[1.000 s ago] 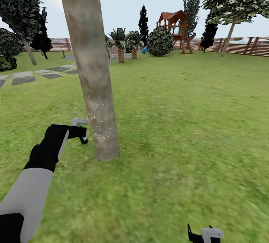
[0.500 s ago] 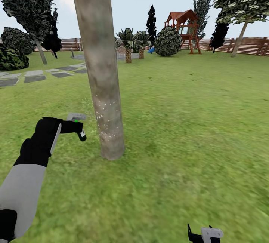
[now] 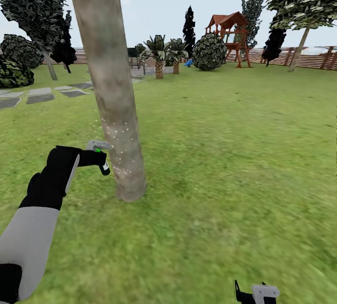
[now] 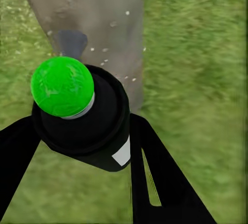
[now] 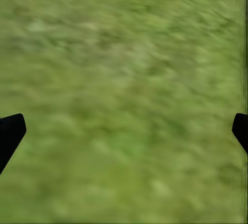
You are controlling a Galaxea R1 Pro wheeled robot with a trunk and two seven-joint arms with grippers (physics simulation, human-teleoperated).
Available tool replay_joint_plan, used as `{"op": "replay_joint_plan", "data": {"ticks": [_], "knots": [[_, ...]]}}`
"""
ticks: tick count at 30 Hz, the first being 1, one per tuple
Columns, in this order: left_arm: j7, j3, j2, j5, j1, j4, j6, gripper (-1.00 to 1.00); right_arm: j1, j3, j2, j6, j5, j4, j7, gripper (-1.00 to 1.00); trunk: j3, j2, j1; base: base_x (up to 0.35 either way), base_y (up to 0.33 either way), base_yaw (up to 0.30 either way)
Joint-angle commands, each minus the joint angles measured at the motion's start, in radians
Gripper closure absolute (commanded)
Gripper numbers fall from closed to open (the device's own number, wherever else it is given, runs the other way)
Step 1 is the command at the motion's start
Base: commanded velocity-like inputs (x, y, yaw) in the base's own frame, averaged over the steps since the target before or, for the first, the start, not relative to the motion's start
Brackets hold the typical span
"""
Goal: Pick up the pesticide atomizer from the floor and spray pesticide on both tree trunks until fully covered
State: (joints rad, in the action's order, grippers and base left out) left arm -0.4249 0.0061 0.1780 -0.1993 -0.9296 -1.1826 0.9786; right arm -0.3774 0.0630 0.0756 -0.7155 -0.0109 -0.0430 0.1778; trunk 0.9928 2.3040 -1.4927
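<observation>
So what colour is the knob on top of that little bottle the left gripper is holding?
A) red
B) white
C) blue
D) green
D: in the left wrist view the bottle, clamped between the left gripper's fingers, carries a bright green knob on its top, aimed at the speckled trunk.

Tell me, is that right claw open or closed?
Open. In its wrist view the right gripper has its two black fingertips at opposite edges, with bare grass between them.
</observation>
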Motion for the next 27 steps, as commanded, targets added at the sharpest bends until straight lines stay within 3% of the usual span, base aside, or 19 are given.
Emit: {"op": "replay_joint_plan", "data": {"ticks": [1,21,27], "knots": [[0.000,0.000,0.001,0.000,0.001,0.000,0.000,1.00,0.000,0.000,0.000,0.000,0.000,0.000,0.000,-1.00,0.000,0.000,0.000,0.000,-0.275,0.000],[0.003,0.010,0.014,0.000,0.010,0.003,0.000,1.00,0.000,0.000,0.000,0.000,-0.001,0.000,-0.001,-1.00,0.000,0.000,0.000,0.000,-0.275,0.003],[0.005,0.011,0.015,-0.002,0.012,0.010,0.000,1.00,0.000,0.000,0.000,-0.001,-0.001,0.000,-0.001,-1.00,0.000,0.000,0.000,0.000,-0.275,0.221]]}}
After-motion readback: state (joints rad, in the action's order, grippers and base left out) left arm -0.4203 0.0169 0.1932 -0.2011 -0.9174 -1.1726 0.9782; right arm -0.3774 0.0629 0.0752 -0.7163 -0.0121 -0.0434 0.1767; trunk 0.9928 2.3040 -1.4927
